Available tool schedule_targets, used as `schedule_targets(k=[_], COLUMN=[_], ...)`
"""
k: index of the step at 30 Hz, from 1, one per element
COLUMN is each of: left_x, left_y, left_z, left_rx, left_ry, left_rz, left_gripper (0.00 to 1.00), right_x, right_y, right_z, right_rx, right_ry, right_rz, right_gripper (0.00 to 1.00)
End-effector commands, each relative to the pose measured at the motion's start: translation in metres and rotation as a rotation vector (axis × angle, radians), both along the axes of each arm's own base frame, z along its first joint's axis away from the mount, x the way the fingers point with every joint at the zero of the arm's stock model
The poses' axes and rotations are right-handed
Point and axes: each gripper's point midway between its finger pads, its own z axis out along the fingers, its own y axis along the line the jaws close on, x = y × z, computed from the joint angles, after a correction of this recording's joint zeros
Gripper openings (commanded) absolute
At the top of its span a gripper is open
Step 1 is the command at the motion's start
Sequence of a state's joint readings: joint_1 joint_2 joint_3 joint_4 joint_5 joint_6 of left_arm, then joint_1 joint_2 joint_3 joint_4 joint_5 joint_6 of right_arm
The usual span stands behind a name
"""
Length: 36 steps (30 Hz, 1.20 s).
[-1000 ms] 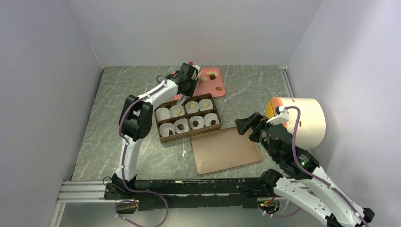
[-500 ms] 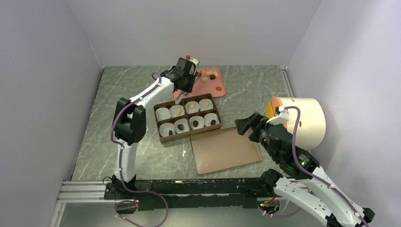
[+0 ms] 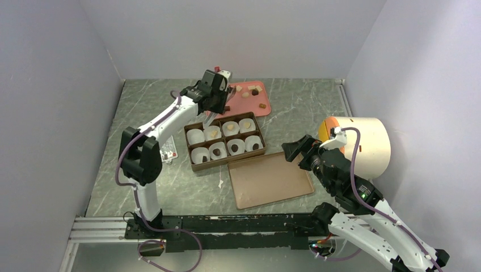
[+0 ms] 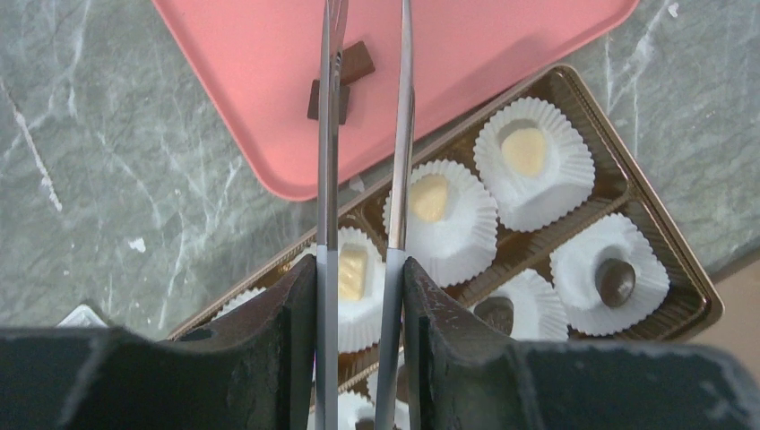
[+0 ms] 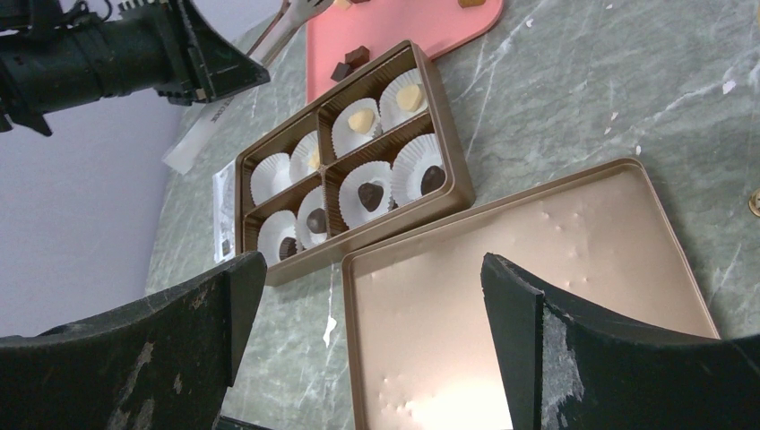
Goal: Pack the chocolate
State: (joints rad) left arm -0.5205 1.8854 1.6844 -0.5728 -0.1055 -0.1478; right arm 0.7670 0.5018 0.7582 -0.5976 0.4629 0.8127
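Left tool (image 4: 358, 266) clamps silver metal tweezers (image 4: 326, 134) over dark chocolate chunks (image 4: 358, 61) on the flat pink tray (image 4: 448, 72), twelve o'clock of the brown box (image 4: 645, 188); right tool (image 3: 291, 152) gapes empty; seven white paper cups (image 4: 574, 161) filled, one empty.

Both my arms reach out.
My left gripper (image 3: 217, 95) clamps tongs (image 4: 327, 134) beyond the box (image 3: 226, 164); my right gripper (image 3: 291, 151) gapes beside it.

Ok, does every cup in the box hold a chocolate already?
No, one corner cup of the box is empty, while the other seven each hold a chocolate.
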Motion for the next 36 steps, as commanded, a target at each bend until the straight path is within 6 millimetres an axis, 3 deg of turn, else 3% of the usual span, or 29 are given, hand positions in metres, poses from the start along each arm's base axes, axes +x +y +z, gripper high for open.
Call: schedule_targets(k=[1,7,24,36], left_x=[-0.013,-0.034,-0.108,-0.139], left_y=[0.007,0.016,0.066,0.098], left_z=[0.046,0.053,0.04,0.029], left_rx=[-0.055,-0.073,-0.035,0.014], left_ry=[-0.079,-0.071,-0.014,0.052], left_rz=[0.023,0.025,0.081,0.179], left_gripper=[0.26,0.26,0.26,0.26], right_x=[0.001,0.001,0.002,0.003], right_y=[0.0,0.001,0.003,0.006], right_z=[0.007,0.004,0.0,0.0], right_rx=[0.018,0.019,0.016,0.015], right_ry=[-0.02,-0.016,-0.011,-0.012], right_rz=[-0.002,0.001,0.006,0.016], right_gripper=[0.96,0.96,0.96,0.96])
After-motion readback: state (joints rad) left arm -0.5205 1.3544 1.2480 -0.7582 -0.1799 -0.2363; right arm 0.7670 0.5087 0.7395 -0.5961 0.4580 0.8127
